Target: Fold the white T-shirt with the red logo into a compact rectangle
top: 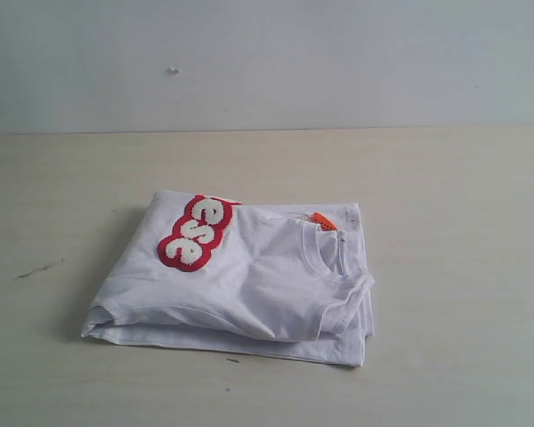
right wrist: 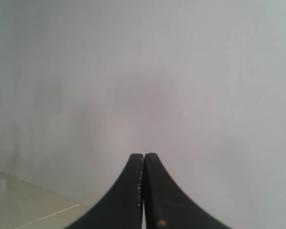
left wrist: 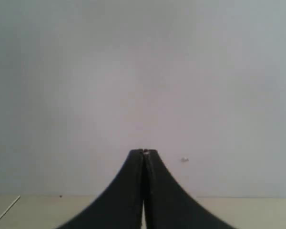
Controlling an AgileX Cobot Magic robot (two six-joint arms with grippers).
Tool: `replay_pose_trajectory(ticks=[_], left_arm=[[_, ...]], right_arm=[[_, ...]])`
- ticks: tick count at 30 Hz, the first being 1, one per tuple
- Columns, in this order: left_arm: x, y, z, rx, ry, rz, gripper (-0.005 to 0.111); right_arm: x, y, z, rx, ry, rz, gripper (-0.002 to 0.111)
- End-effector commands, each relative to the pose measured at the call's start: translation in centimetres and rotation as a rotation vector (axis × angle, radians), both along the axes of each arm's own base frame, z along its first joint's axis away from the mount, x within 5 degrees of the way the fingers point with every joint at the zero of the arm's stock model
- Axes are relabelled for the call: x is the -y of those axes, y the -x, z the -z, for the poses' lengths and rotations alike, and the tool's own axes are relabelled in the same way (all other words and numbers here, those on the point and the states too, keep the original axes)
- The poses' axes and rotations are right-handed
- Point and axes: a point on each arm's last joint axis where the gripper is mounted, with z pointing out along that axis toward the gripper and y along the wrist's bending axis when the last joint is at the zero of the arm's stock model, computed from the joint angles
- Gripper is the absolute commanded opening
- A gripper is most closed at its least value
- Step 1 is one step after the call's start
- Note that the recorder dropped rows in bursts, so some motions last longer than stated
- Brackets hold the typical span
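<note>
The white T-shirt (top: 249,285) lies folded in a rough rectangle on the pale table (top: 445,267) in the exterior view. Its ribbed collar (top: 334,258) and a small orange neck tag (top: 321,220) face the right side. The red logo (top: 194,233) with fuzzy white letters sits on the fold's upper left, partly tucked under. Neither arm shows in the exterior view. My left gripper (left wrist: 143,152) is shut with nothing in it, pointing at a blank wall. My right gripper (right wrist: 143,155) is shut too, holding nothing and facing the wall.
A grey wall (top: 267,62) stands behind the table, with a small mark (top: 173,70) on it. A dark scuff (top: 37,269) marks the table left of the shirt. Bare table surrounds the shirt on all sides.
</note>
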Motion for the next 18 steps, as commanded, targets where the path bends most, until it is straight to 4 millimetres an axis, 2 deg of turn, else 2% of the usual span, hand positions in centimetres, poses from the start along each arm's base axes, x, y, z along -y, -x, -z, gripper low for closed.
replay_pose_trajectory(ticks=[1, 5, 9, 11, 15, 18], left_arm=[[-0.1, -1.1, 2.8, -0.025, -0.01, -0.037, 0.0], [0.0, -1.9, 5.2, -0.028, -0.012, -0.029, 0.0], [0.1, -2.5, 8.1, -0.103, -0.015, -0.028, 0.0], [0.0, -2.6, 8.5, -0.131, -0.016, -0.029, 0.0], [-0.1, -2.5, 10.6, -0.365, -0.077, -0.046, 0.0], [-0.2, -2.3, 11.4, -0.445, -0.139, -0.048, 0.0]], right_arm=[[0.0, -0.1, 0.1, -0.003, 0.004, 0.002, 0.0], [0.0, -0.1, 0.1, -0.003, 0.004, 0.002, 0.0], [0.0, -0.1, 0.1, -0.003, 0.004, 0.002, 0.0], [0.0, -0.1, 0.1, -0.003, 0.004, 0.002, 0.0], [0.0, -0.1, 0.2, -0.004, 0.007, 0.003, 0.0], [0.0, -0.1, 0.2, -0.004, 0.007, 0.003, 0.0]])
